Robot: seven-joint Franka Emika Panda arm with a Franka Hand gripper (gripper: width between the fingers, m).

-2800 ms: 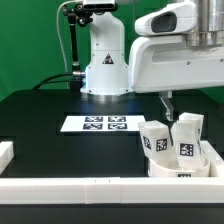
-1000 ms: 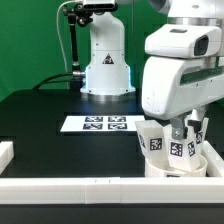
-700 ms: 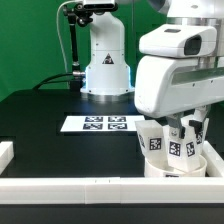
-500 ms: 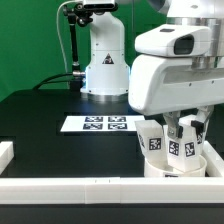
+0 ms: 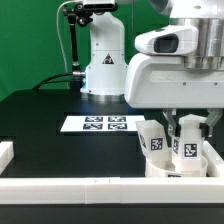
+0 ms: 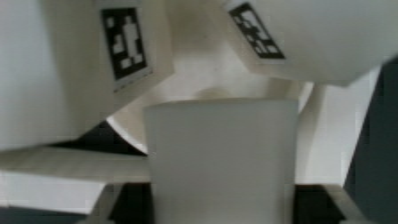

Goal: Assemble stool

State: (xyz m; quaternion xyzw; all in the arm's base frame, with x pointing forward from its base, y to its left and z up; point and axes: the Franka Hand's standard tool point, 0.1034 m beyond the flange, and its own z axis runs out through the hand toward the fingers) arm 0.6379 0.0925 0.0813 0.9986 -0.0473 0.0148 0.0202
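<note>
- The white plastic stool legs (image 5: 155, 140), blocky and tagged, stand upright on the round white seat disc (image 5: 183, 167) at the black surface's (image 5: 60, 150) near edge, toward the exterior view's right.
- The pincer (image 5: 180, 127) hangs directly above them — fingers pointing down between the legs; it is pinching one of them.

Green backdrop wall (image 5: 30, 45) at far side. Black tabletop (image 5: 60, 150) w/ even bright light. Marker board (image 5: 97, 124) lies flat mid-table. White border bar (image 5: 60, 190) along near edge.
</note>
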